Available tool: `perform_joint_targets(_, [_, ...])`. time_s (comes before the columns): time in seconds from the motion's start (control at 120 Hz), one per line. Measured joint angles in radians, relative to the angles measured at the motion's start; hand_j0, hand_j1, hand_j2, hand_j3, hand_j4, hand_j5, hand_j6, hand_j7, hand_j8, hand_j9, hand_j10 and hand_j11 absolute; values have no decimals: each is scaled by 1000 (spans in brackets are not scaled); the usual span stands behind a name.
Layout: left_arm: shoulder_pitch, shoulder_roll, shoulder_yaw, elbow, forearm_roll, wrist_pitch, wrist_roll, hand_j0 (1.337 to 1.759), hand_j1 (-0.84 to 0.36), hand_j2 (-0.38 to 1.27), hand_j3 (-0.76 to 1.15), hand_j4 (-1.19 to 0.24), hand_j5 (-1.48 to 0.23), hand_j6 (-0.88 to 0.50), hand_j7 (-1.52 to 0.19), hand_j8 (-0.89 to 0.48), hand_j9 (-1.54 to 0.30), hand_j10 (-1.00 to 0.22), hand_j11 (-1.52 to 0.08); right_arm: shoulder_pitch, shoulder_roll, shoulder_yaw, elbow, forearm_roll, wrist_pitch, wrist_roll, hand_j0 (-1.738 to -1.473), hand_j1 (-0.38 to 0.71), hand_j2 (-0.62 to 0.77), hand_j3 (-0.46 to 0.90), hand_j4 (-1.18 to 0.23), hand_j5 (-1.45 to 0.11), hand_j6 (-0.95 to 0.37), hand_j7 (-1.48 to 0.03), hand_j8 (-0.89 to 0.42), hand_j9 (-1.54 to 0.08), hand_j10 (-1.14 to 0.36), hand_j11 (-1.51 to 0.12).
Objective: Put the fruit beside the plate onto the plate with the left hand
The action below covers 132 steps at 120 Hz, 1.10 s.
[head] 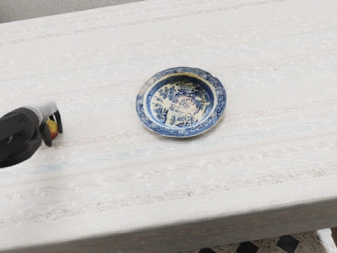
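Head view: robot hand [46, 119] apparently around fruit [52, 127]

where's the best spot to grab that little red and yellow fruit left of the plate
Grip the small red and yellow fruit across its middle, coming from its left, where the left robot hand is: it looks small and rounded, though half hidden.

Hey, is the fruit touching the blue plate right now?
Apart. The head view shows the fruit beside the left robot hand, with a wide stretch of bare tablecloth between it and the plate.
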Motion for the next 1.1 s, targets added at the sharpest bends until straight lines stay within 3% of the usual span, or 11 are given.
perform_joint_targets(0.125, [-56,19,-12,-1,-45,-1,-1,1653,-402,454,-104,-796,-1160,-303,-1063,-243,-1169,-649,-1167,0,0,0,0,0,0,0,-1658,-333,-3,0,-13,-17,-13,-17,-13,-17,-13,-17])
perform_joint_targets(0.258, [-92,18,-58,0,-148,-1,-2,1652,-435,514,-54,-815,-1186,-260,-1111,-232,-1170,-744,-1176,0,0,0,0,0,0,0,-1658,-333,-3,0,-13,-17,-13,-17,-13,-17,-13,-17])
perform_joint_targets(0.442, [-91,6,-196,0,-327,-30,-2,1651,-385,438,-22,-819,-1219,-268,-1132,-263,-1166,-811,-1174,0,0,0,0,0,0,0,-1658,-333,-3,0,-13,-17,-13,-17,-13,-17,-13,-17])
perform_joint_targets(0.542, [-101,-55,-268,-1,-386,-67,-2,1651,-371,420,-14,-820,-1228,-272,-1151,-259,-1164,-830,-1172,0,0,0,0,0,0,0,-1658,-333,-3,0,-13,-17,-13,-17,-13,-17,-13,-17])
perform_joint_targets(0.667, [-109,-125,-331,0,-409,-83,-2,1651,-354,368,-7,-829,-1219,-283,-1145,-299,-1163,-825,-1172,0,0,0,-1,0,0,0,-1658,-333,-3,0,-13,-17,-12,-17,-13,-17,-13,-17])
perform_joint_targets(0.717, [-112,-141,-351,0,-415,-86,-2,1651,-387,475,-6,-824,-1231,-271,-1150,-276,-1165,-831,-1175,0,0,0,-1,0,0,0,-1658,-333,-3,0,-13,-17,-13,-17,-13,-17,-13,-17])
perform_joint_targets(0.8, [-112,-171,-375,0,-420,-91,-2,1650,-434,547,-4,-818,-1250,-231,-1159,-238,-1165,-841,-1174,0,0,0,-2,0,0,0,-1658,-333,-3,0,-13,-17,-13,-17,-13,-17,-13,-17])
perform_joint_targets(0.833, [-112,-185,-385,1,-417,-91,-1,1650,-432,488,-3,-824,-1237,-253,-1157,-246,-1162,-837,-1170,0,0,0,-2,0,0,0,-1658,-333,-3,0,-13,-17,-12,-17,-12,-17,-13,-17])
perform_joint_targets(0.883, [-113,-199,-403,1,-420,-92,-1,1650,-437,584,-3,-819,-1249,-241,-1168,-244,-1163,-842,-1171,0,0,0,-2,0,0,0,-1658,-333,-3,0,-13,-17,-13,-17,-13,-17,-13,-17])
perform_joint_targets(1.05, [-143,-283,-442,2,-419,-94,0,1649,-453,613,-1,-817,-1261,-213,-1181,-237,-1161,-855,-1166,1,0,0,-3,0,-2,0,-1658,-333,-3,0,-13,-17,-13,-17,-13,-17,-13,-17])
perform_joint_targets(1.1, [-161,-291,-442,3,-413,-93,-1,1649,-428,548,-1,-818,-1257,-238,-1168,-276,-1160,-857,-1165,1,0,0,-4,0,-2,0,-1658,-333,-3,0,-13,-17,-12,-17,-13,-17,-13,-17])
